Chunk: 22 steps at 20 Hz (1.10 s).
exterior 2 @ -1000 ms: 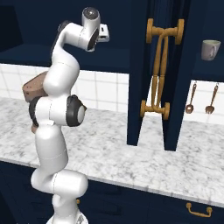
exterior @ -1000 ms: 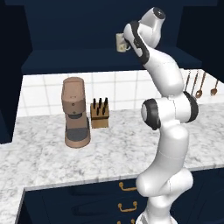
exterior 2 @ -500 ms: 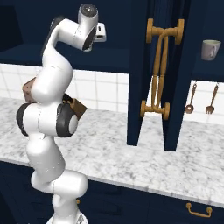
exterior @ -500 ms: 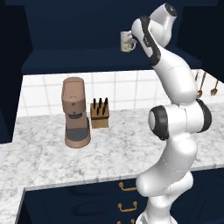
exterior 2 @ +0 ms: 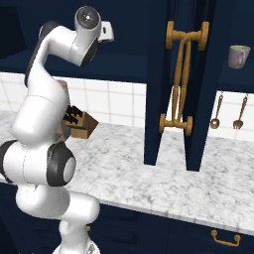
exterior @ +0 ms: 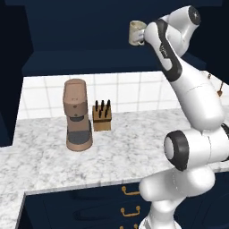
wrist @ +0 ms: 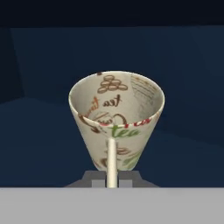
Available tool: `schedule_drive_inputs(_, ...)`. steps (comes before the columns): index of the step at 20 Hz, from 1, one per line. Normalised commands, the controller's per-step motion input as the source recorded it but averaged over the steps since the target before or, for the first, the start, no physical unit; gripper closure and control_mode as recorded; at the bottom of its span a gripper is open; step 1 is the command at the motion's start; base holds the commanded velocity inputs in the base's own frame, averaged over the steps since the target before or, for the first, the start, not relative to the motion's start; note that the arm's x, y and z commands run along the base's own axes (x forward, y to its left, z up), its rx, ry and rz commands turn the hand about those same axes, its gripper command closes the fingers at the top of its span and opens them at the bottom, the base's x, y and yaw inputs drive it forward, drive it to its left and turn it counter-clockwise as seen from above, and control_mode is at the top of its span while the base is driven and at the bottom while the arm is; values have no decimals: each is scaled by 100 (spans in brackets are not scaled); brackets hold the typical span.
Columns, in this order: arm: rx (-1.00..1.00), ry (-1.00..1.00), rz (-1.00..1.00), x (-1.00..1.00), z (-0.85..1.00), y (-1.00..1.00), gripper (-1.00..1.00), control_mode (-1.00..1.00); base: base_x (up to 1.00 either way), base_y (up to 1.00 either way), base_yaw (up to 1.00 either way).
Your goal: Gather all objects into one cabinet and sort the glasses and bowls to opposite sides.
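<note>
My gripper (exterior: 145, 36) is raised high in front of the dark navy upper cabinet and is shut on the cream mug (exterior: 136, 32) at its loop handle. In the hand view the cream mug (wrist: 116, 119), printed with "tea" lettering, tips its mouth toward the camera, and its handle runs down between the fingertips (wrist: 99, 179). Behind it lies dark navy cabinet interior. In the right base view the hand (exterior 2: 106, 32) shows at the top left. A grey mug (exterior 2: 238, 55) sits on a shelf past the open cabinet doors (exterior 2: 180, 79) with long gold bar handles.
A brown coffee machine (exterior: 77, 114) and a wooden knife block (exterior: 102, 118) stand on the marble counter (exterior: 112, 152) against the tiled wall. A spoon (exterior 2: 216, 112) and a fork (exterior 2: 240, 111) hang on the wall at the right. Navy drawers with gold pulls (exterior: 129, 192) run below.
The arm has folded and drawn back, carrying the cream mug a little higher and to the right in the left base view. The elbow has swung to the right.
</note>
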Motion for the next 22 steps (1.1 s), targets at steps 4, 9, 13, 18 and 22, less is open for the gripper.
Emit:
schedule_drive_inputs(4, 0, 0, 0, 0, 0, 0, 100, -100, 0, 0, 0)
schedule_drive_inputs(9, 0, 1, 0, 0, 0, 0, 100, 100, -6, 0, 0)
schedule_drive_inputs(13, 0, 0, 0, 0, 0, 0, 100, 100, -83, 0, 0)
schedule_drive_inputs(18, 0, 0, 0, 0, 0, 0, 100, 100, -100, 0, 0)
schedule_drive_inputs(22, 0, 0, 0, 0, 0, 0, 100, 100, -100, 0, 0)
